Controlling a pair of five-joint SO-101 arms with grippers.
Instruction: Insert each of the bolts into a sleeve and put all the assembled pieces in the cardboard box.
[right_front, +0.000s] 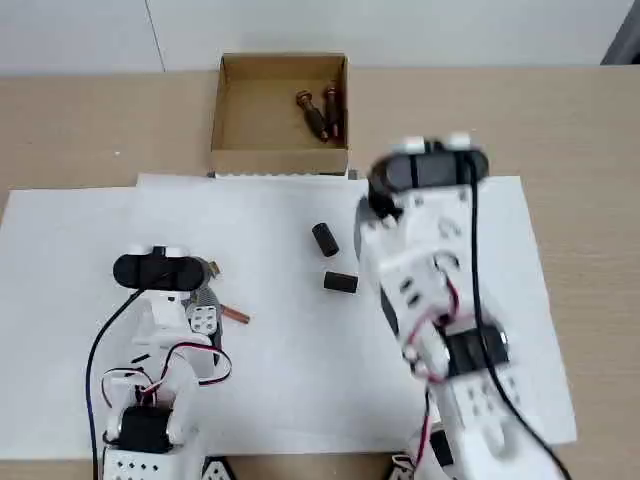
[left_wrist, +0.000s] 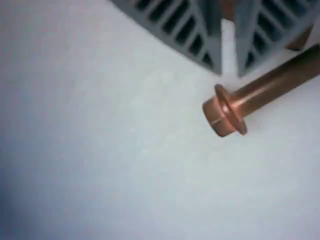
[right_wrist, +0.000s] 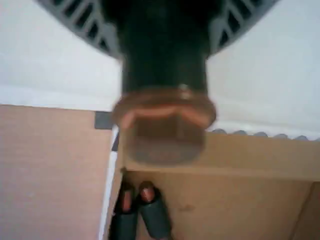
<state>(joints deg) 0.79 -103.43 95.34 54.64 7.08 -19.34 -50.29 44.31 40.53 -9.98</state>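
Three assembled pieces (right_front: 312, 115), two loose sleeves (right_front: 324, 239), one cardboard box (right_front: 260, 125), one bare bolt (left_wrist: 257, 95), perhaps a second half hidden.

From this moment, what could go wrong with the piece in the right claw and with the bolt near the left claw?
1. The right claw holds the assembled piece above the paper, short of the cardboard box, not yet over its inside. Released here, it might fall onto the paper.
2. That claw grips only the sleeve, so the bolt head end could slip out.
3. The loose bolt beside the left claw might roll if nudged.
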